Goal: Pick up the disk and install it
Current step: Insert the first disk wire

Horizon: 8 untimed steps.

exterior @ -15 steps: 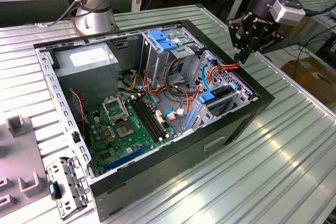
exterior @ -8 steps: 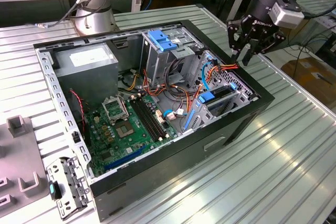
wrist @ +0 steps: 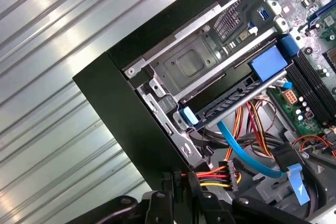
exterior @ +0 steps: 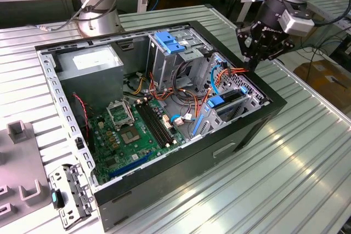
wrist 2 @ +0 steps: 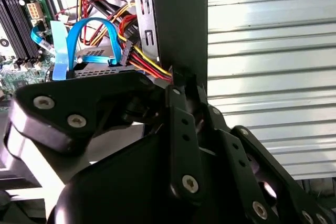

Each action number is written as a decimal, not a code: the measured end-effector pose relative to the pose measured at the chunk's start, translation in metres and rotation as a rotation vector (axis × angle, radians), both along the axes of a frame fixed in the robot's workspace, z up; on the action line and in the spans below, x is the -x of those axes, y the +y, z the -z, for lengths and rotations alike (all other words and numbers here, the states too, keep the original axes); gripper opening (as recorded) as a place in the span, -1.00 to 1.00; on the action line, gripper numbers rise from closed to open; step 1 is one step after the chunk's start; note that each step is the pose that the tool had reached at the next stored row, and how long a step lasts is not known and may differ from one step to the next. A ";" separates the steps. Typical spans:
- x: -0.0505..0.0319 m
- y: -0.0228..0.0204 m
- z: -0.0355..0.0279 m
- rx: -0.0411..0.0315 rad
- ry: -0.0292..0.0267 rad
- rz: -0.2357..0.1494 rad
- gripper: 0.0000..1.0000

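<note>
Hanging out at the rim of the open computer case (exterior: 164,182), one gripper (exterior: 253,65), honestly can't tell if apart or together. Sitting in the drive bay (wrist: 157,90) at its 7 o'clock, one disk (exterior: 229,104).

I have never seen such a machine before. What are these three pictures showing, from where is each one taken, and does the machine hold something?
The machine is a robot arm with a black gripper at its end. The exterior view comes from a camera off the arm and shows the whole scene. An open computer case lies on a ribbed metal table, with the gripper above the case's rim at the exterior view's right. Inside the case are a green motherboard, coloured cables and a blue-edged drive bay. The two wrist views come from cameras riding on the arm, looking down past the gripper's black links at that same side: cables, a blue ribbon cable and the metal bay. I cannot tell whether the gripper holds anything.
</note>
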<state>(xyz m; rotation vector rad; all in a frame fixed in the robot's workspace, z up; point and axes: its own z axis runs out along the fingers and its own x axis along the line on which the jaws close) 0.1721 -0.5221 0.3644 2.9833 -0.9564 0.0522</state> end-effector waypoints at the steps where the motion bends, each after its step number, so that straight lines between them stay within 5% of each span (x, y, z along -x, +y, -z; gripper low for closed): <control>1: 0.0000 0.0000 -0.0023 -0.0008 0.0001 0.000 -0.54; 3: 0.0000 0.0000 -0.0098 -0.0008 0.0001 0.000 -0.65; 8: 0.0045 0.0000 -0.0104 -0.0007 0.0001 0.000 -0.65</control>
